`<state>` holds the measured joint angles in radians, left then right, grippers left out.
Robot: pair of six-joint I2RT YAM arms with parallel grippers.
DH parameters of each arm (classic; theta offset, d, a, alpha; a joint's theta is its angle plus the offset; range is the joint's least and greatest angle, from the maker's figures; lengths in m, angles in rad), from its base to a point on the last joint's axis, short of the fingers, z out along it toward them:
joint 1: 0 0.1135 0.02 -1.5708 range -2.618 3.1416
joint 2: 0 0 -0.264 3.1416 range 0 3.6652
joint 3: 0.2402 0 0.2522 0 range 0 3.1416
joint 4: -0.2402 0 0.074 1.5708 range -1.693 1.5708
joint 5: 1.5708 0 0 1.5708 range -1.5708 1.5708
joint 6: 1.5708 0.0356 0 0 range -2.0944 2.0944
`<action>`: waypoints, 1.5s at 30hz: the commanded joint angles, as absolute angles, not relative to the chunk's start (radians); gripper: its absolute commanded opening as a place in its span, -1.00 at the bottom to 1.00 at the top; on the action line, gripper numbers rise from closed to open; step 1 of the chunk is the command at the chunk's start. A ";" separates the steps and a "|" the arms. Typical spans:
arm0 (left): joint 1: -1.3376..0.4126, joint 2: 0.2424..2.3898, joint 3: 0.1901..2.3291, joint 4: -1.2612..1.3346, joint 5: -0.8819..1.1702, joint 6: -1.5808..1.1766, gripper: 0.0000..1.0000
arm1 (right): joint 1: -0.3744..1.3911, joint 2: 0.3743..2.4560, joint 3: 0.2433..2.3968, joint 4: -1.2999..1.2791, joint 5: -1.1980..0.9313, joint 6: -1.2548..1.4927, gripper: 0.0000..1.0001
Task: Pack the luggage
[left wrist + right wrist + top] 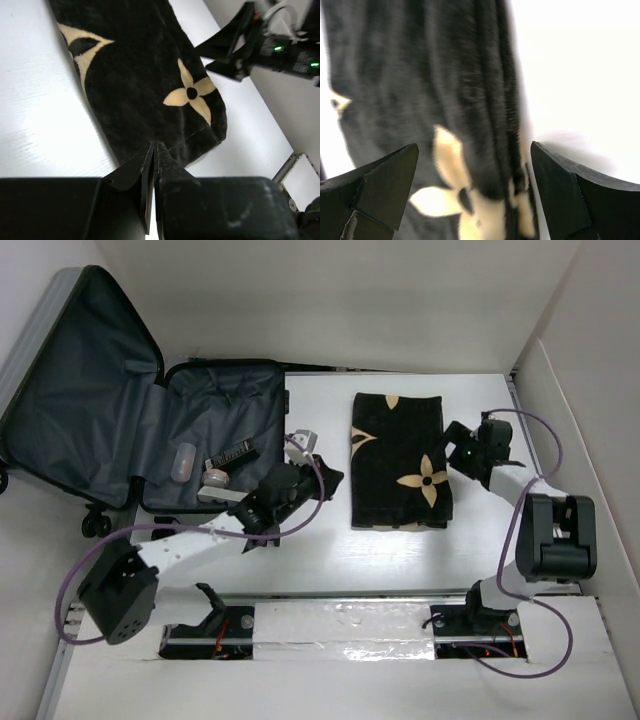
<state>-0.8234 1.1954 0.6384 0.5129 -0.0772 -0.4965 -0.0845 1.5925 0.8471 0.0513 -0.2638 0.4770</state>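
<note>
The silver-grey luggage (90, 390) lies open at the back left, its dark lining showing, with small items in the right half (215, 455). A folded black cloth with tan flower motifs (400, 460) lies on the white table, seen also in the left wrist view (145, 85) and the right wrist view (445, 90). My left gripper (330, 478) is shut and empty, just left of the cloth's near left edge. My right gripper (458, 445) is open, its jaws straddling the cloth's right edge above a tan flower (455, 195).
Inside the luggage lie a pale pouch (184, 462), a dark flat packet (232, 455) and a small round item (215, 478). White walls enclose the table; a raised panel (560, 390) stands at the right. The right gripper shows in the left wrist view (240, 45).
</note>
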 commanded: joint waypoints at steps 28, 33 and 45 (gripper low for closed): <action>-0.720 2.146 1.478 0.184 -0.085 -0.529 0.71 | 0.164 0.845 0.701 0.038 -0.261 0.434 -0.14; -0.663 2.218 1.500 0.241 0.070 -0.575 0.63 | 0.206 0.850 0.696 0.051 -0.253 0.425 -0.13; -0.653 2.296 1.585 0.293 0.143 -0.580 0.42 | 0.316 0.861 0.709 0.069 -0.206 0.440 -0.13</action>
